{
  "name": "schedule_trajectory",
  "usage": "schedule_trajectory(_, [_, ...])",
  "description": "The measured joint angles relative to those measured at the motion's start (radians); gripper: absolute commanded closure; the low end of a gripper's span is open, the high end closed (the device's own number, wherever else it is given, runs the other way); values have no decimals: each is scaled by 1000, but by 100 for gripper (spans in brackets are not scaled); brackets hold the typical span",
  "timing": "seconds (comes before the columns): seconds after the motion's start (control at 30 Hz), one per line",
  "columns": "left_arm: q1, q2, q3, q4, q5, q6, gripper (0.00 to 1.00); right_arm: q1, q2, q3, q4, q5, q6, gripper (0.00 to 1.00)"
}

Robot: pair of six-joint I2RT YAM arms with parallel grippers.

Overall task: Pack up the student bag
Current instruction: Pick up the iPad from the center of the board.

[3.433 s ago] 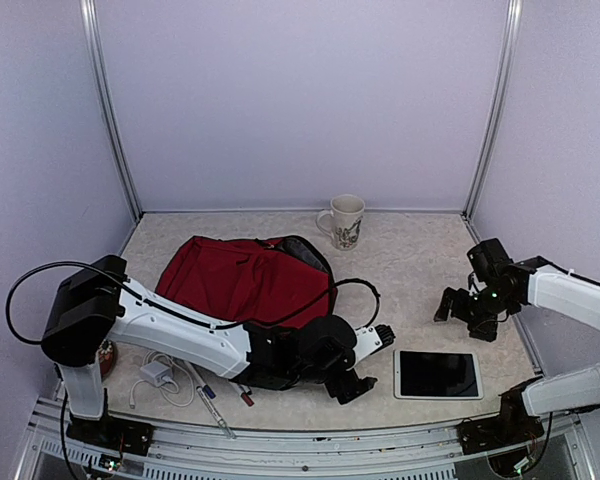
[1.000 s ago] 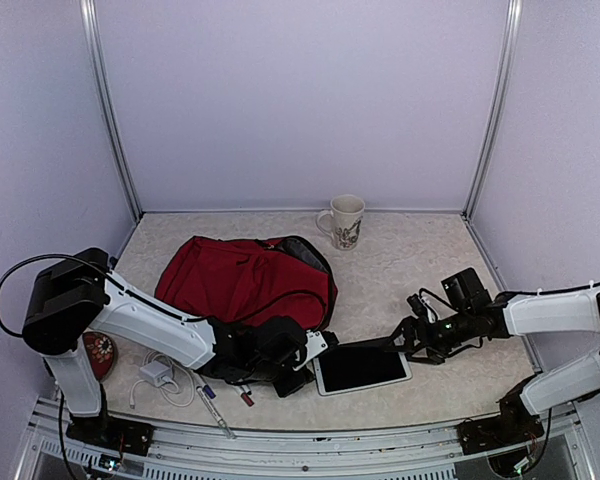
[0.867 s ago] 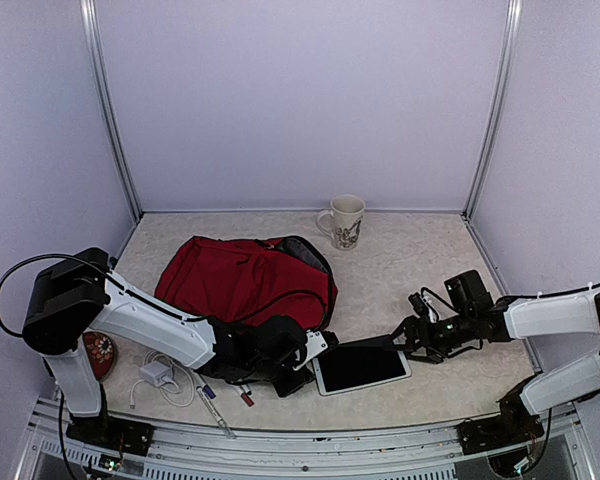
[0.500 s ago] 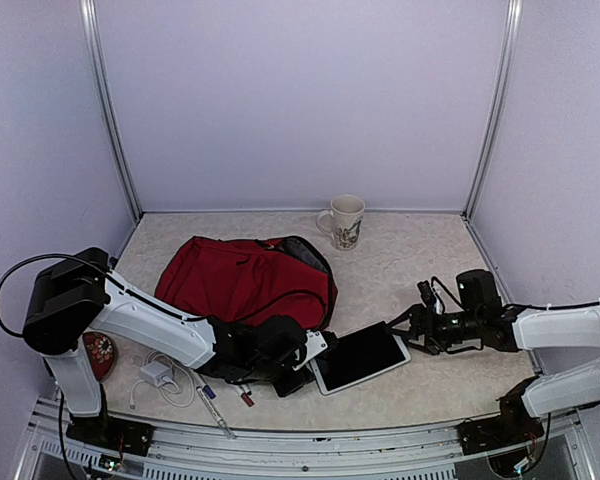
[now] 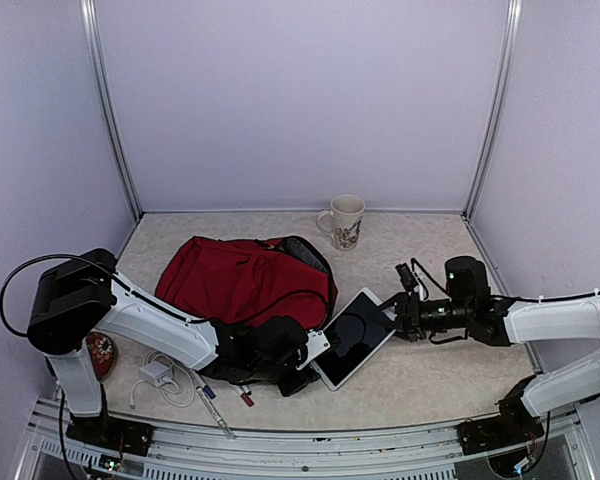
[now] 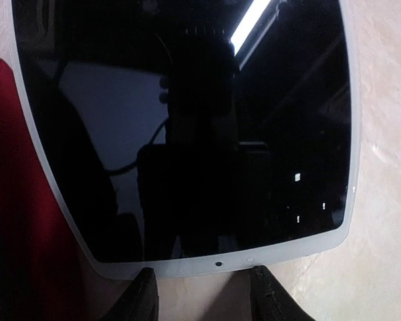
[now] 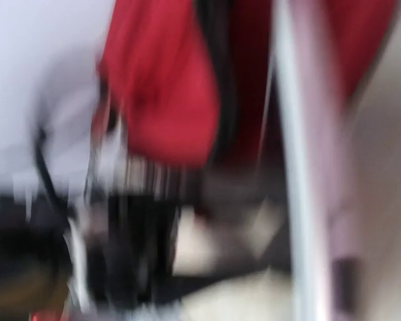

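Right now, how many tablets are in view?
1. The tablet sits just right of the student bag, in front of the mug. Another may be hidden inside the bag.

White arms (image 5: 160, 325); black joints (image 5: 65, 305); looping cables (image 5: 1, 303)

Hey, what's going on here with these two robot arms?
The right gripper is at one end of a white tablet, which lies angled beside the dark-red student bag; whether it has a firm grip isn't clear. The left gripper sits open at the tablet's other end, by the bag.
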Motion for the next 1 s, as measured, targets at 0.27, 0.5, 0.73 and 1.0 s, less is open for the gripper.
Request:
schedule_trajectory(0.27, [6,24,-6,79,12,0,54,69,54,12,-152,-38,-18,31])
schedule_trajectory(0.5, [8,18,-24,103,5,0,53,61,112,84,-291,36,-74,51])
schedule_trajectory(0.73, [12,18,-34,124,3,-5,53,73,115,121,-312,72,-70,76])
schedule_trajectory(1.0, [16,12,-42,128,4,-8,50,79,92,122,-274,73,-67,100])
